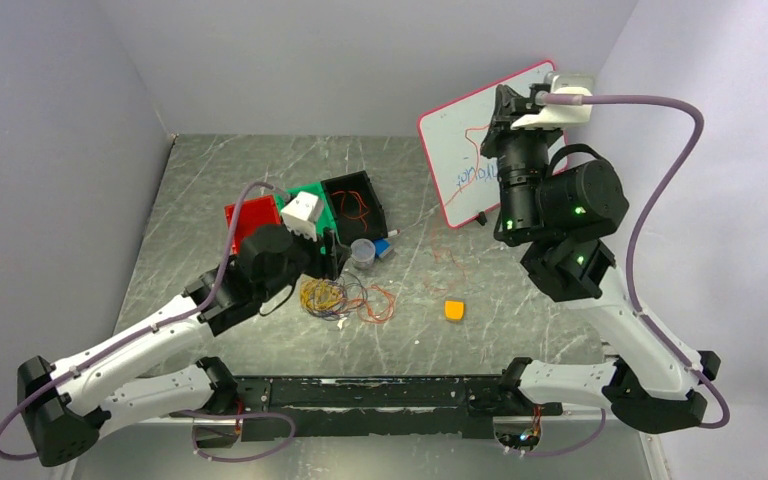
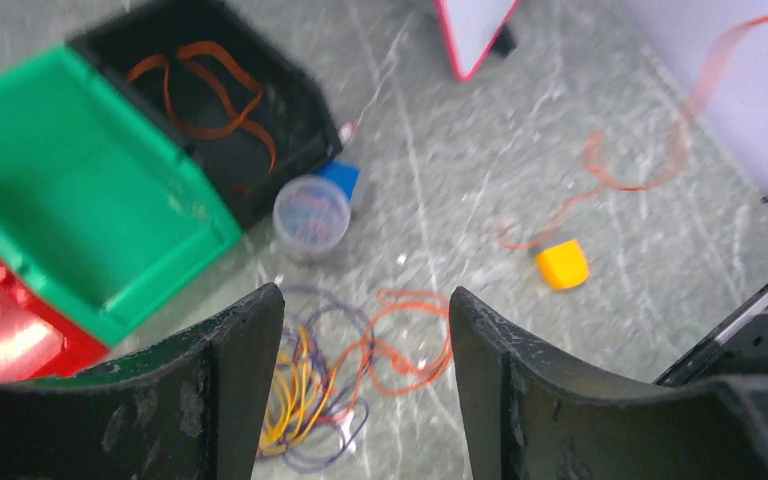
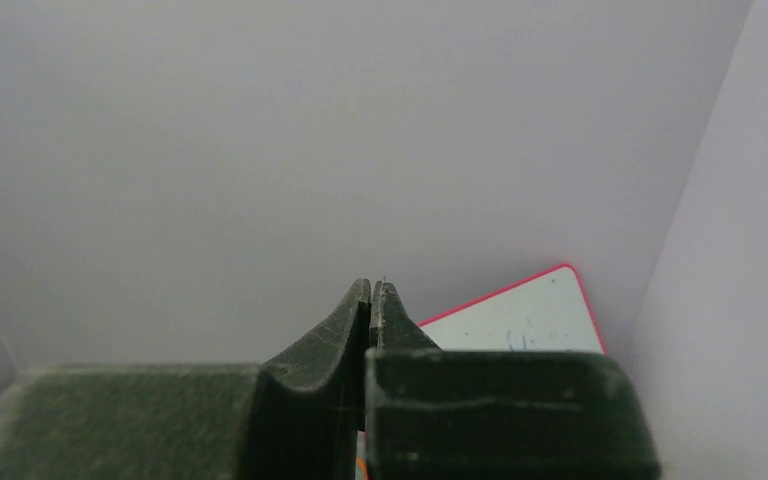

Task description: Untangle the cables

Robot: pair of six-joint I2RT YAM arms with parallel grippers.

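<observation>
A tangle of yellow, dark purple and orange cables [image 1: 335, 297] lies on the table's middle left. It also shows in the left wrist view [image 2: 330, 375]. My left gripper [image 2: 365, 295] is open and empty, moving high above the table. My right gripper [image 1: 508, 102] is raised high in front of the whiteboard. Its jaws [image 3: 372, 285] are pressed together on a thin orange cable [image 2: 660, 165], which trails from the table up to it. Another orange cable [image 2: 210, 90] lies in the black bin.
Red bin [image 1: 250, 220], green bin [image 1: 318, 200] and black bin [image 1: 375, 205] stand behind the tangle. A clear cup [image 1: 363, 252] and a blue piece [image 1: 383, 247] sit beside them. A yellow block [image 1: 454, 310] lies mid-table. A red-rimmed whiteboard [image 1: 450, 130] leans at back right.
</observation>
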